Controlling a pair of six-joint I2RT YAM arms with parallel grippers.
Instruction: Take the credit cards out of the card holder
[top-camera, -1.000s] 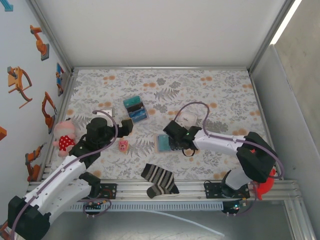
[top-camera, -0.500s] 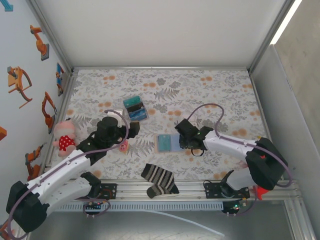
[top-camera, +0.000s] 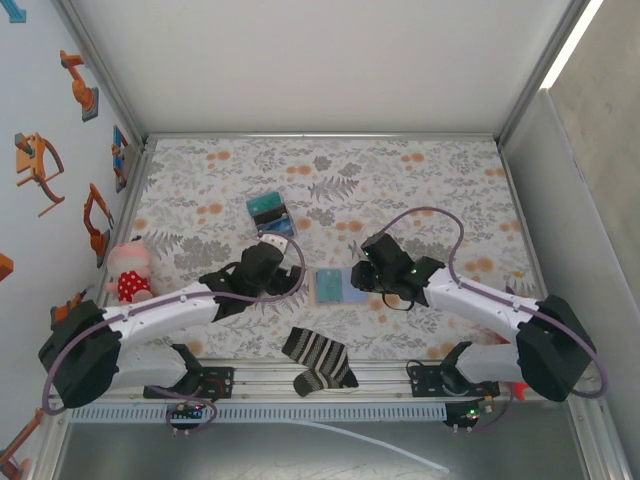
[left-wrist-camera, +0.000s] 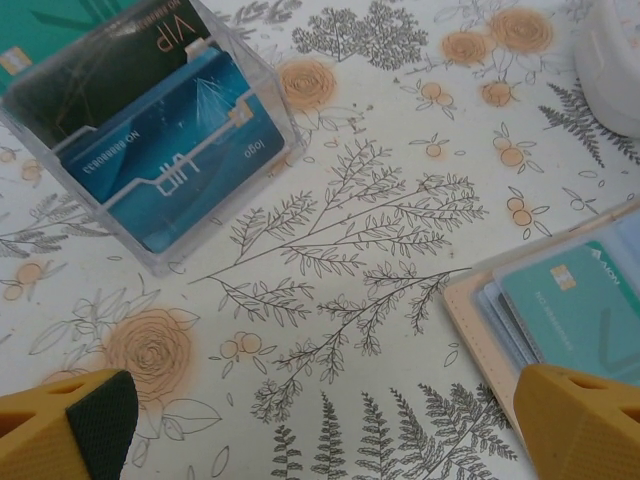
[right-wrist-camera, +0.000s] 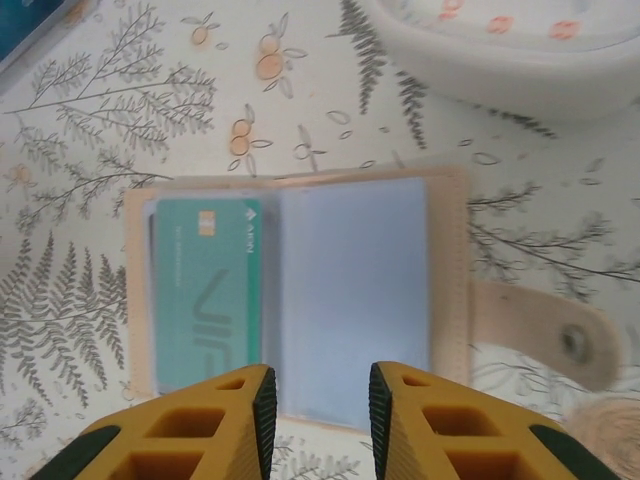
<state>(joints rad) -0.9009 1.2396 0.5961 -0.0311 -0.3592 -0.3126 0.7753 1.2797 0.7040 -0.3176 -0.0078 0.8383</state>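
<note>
The card holder (top-camera: 337, 287) lies open and flat on the floral cloth, tan with blue-grey inner panels (right-wrist-camera: 350, 300). A teal credit card (right-wrist-camera: 205, 295) sits in its left half; its edge also shows in the left wrist view as the credit card (left-wrist-camera: 575, 315), with paler cards stacked beneath. A snap strap (right-wrist-camera: 560, 335) sticks out on the right. My right gripper (right-wrist-camera: 318, 410) hovers open at the holder's near edge, nothing between its fingers; from above the right gripper (top-camera: 362, 280) is just right of the holder. My left gripper (left-wrist-camera: 330, 440) is wide open over bare cloth, left of the holder (left-wrist-camera: 480, 310).
A clear box of teal and blue cards (left-wrist-camera: 150, 130) stands behind the left gripper (top-camera: 278, 268); from above the box (top-camera: 270, 215) is at centre-left. A white rounded object (right-wrist-camera: 520, 40) lies just beyond the holder. A striped sock (top-camera: 318, 362) and a plush toy (top-camera: 128, 275) lie nearby.
The left arm has swung right across the cloth, from near the plush toy to just left of the holder. The right gripper has shifted slightly to the right, uncovering more of the open holder.
</note>
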